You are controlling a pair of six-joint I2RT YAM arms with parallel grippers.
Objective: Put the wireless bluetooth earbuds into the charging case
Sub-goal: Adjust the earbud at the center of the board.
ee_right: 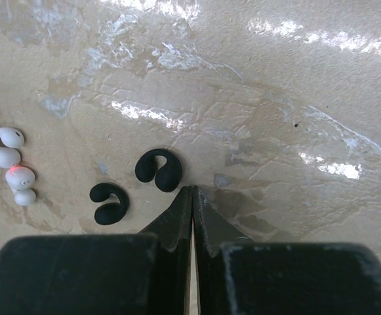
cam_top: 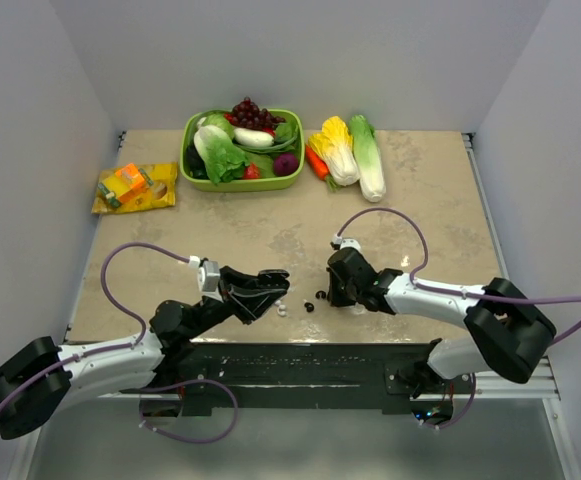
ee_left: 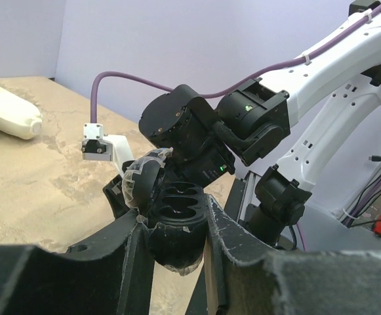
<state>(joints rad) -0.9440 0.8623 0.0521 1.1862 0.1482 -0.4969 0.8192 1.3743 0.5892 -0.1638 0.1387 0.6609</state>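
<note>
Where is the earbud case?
Top view: the left end effector grips the charging case near the table's front edge, behind the white earbuds.

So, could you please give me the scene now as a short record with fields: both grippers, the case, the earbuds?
left gripper: shut on the charging case
charging case: lid open, the sockets in view look empty
black earbuds: two, lying apart on the table
white earbuds: two, on the table, close together, one with a red light
right gripper: shut, nothing between its fingers, tips close beside the nearer black one
</note>
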